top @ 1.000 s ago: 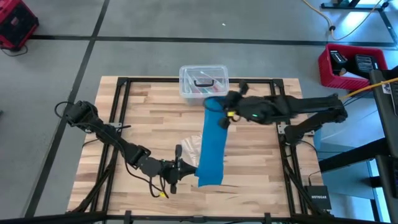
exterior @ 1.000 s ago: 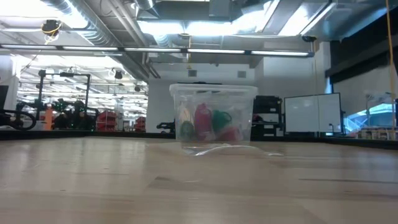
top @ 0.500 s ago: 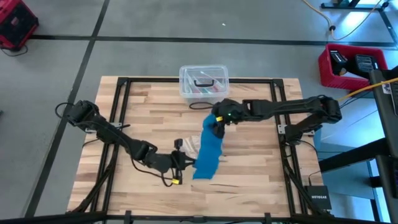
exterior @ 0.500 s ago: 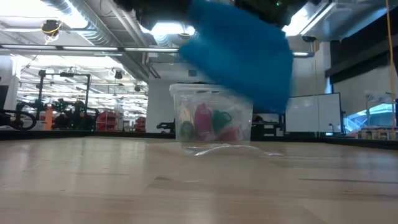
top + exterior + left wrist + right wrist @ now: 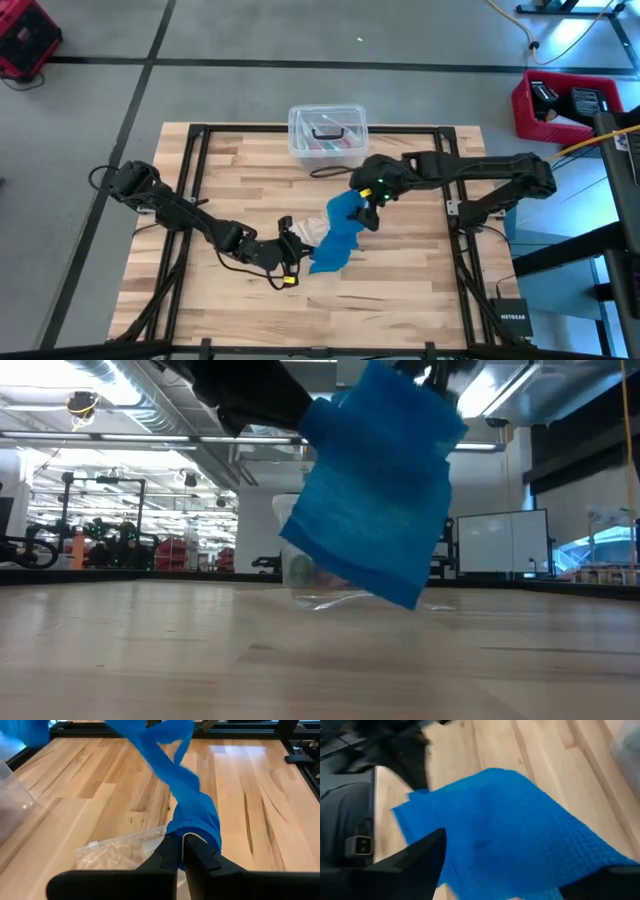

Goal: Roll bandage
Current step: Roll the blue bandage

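Bandage [image 5: 338, 235]: bright blue, soft stretchy fabric, plain, unrolled. Runs slantwise over the middle of the table [image 5: 420, 290], far end higher and to the right, near end lower and to the left. Band crumpled and twisted along its length, not flat. In the low view it hangs as a broad sheet [image 5: 375, 500] clear of the tabletop. Near end bunched tight between dark fingers [image 5: 200, 857] in the left wrist view.

centre: bandage [image 5: 338, 235], bag [image 5: 308, 231] | rear: box [image 5: 327, 131]
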{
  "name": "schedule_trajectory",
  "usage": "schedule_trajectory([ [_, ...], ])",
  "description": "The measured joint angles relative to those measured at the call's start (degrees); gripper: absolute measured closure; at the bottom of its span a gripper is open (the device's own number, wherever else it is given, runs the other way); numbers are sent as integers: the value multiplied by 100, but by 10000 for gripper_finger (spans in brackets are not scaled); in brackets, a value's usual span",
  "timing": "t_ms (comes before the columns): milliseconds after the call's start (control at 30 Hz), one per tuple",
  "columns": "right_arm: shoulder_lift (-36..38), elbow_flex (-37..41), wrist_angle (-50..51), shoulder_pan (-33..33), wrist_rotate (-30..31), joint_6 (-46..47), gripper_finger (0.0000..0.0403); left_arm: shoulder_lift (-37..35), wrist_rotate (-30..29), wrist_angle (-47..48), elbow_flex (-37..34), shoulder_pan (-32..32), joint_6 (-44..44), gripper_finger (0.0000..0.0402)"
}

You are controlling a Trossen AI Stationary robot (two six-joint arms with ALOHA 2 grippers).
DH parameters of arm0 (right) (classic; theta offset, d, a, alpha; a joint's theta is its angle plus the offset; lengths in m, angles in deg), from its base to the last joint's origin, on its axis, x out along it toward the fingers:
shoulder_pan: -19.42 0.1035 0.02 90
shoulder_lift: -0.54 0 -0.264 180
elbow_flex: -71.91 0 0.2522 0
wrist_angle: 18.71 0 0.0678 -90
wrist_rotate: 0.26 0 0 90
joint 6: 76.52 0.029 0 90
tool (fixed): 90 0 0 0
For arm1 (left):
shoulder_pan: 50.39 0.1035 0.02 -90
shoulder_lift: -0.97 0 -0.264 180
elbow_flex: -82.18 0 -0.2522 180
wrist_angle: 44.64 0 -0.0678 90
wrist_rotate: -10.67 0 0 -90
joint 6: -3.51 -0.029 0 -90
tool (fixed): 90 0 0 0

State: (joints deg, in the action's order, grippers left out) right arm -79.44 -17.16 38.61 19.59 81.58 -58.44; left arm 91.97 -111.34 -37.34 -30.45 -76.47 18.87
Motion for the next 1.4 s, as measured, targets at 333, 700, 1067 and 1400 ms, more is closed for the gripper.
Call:
schedule_trajectory([
  [333, 467, -271, 628, 489, 1733, 0, 81, 0, -8, -17, 0, -15, -36, 394],
  [700, 430, -261, 1527, 1536, 1931, 1008, 81, -1, -11, -25, 0, -22, -135, 396],
  [1067, 140, 1214, -1623, 3953, 4939, 292, 81, -407, -26, -728, 4, -99, -629, 394],
  [1400, -621, 1330, -2340, 3958, 4855, -462, 126, -411, -21, -778, 7, -103, -703, 393],
])
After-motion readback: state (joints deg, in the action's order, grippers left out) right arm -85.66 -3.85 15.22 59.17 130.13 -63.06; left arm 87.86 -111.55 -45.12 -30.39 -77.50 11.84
